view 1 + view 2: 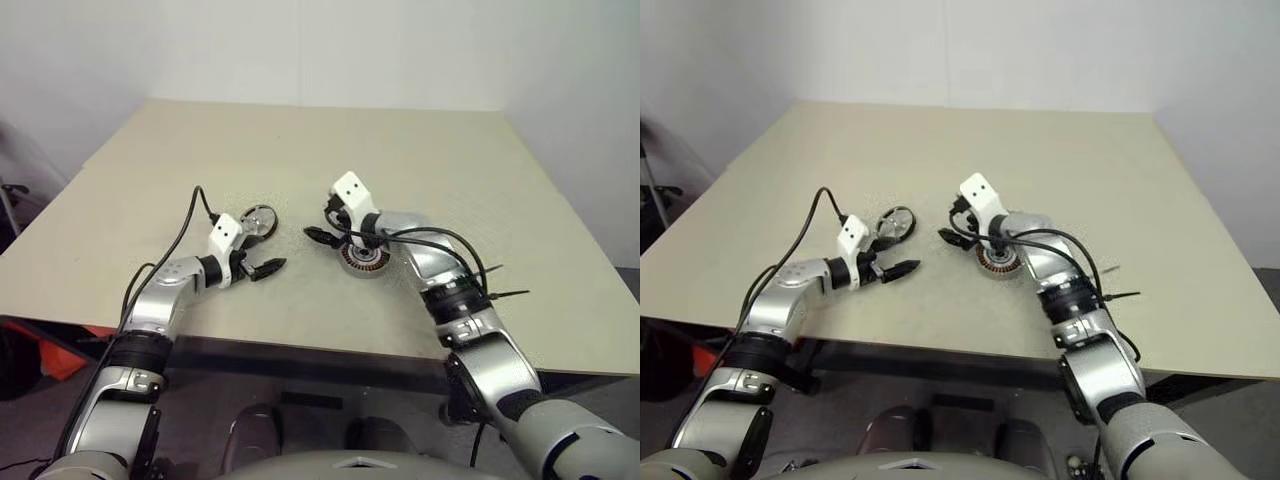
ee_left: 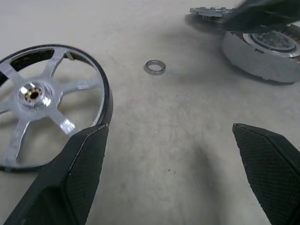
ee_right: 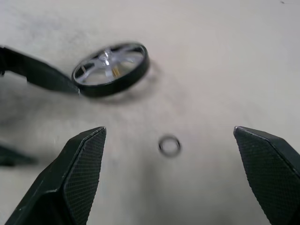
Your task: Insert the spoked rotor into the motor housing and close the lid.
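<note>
Your left hand [image 1: 268,268] hangs released and empty nearest you, just short of the spoked rotor, which lies on the worktop [image 1: 300,140]. Your right hand [image 1: 318,236] is also spread and empty, over the small washer ring [image 2: 154,67]. The spoked rotor [image 2: 208,11] lies apart from the motor housing [image 1: 364,260], so insertion and closing both look undone. Beyond, there's open room; every edge is well off.
</note>
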Action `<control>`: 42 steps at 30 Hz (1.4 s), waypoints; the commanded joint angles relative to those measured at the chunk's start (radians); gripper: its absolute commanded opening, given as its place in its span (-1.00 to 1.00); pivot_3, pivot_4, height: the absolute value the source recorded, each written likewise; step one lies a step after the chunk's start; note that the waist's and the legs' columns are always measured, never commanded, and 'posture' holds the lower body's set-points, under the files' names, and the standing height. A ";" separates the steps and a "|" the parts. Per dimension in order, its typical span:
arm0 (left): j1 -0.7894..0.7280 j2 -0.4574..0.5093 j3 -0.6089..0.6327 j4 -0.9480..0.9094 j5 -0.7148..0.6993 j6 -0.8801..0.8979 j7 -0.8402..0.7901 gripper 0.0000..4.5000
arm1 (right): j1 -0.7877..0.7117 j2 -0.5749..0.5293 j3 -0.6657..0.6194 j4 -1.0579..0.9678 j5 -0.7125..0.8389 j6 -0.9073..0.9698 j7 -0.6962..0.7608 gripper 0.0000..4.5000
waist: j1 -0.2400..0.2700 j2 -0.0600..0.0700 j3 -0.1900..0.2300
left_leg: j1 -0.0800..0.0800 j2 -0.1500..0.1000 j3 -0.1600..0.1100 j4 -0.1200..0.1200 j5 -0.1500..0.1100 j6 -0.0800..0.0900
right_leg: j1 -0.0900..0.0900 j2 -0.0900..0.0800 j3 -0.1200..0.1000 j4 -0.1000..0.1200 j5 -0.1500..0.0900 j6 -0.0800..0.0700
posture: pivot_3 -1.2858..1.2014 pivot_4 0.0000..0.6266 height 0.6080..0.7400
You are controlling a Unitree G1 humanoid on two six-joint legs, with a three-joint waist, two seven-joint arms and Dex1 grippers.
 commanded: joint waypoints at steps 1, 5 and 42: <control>0.008 0.013 0.022 -0.057 -0.015 0.001 0.009 1.00 | -0.077 0.050 0.015 0.137 -0.019 -0.099 -0.018 0.99 | -0.001 0.000 0.000 | -0.001 0.000 0.000 0.000 0.000 0.000 | -0.001 0.000 0.000 0.000 0.000 0.000 | 0.03 -1.00 1.00; 0.023 0.018 0.026 -0.079 -0.018 0.012 0.017 1.00 | -0.131 0.088 0.012 0.327 -0.045 -0.189 -0.042 0.99 | 0.002 0.000 0.000 | -0.005 0.000 0.000 0.001 0.000 0.000 | -0.005 0.000 -0.001 0.001 0.000 0.000 | 0.03 -1.00 1.00; 0.021 0.042 0.020 -0.116 -0.027 0.037 0.001 1.00 | -0.164 0.075 -0.104 0.606 -0.050 -0.140 -0.047 -0.03 | 0.011 0.000 0.000 | -0.006 0.000 0.000 0.003 0.000 0.000 | -0.005 0.000 -0.001 0.002 0.000 -0.001 | 0.03 -1.00 1.00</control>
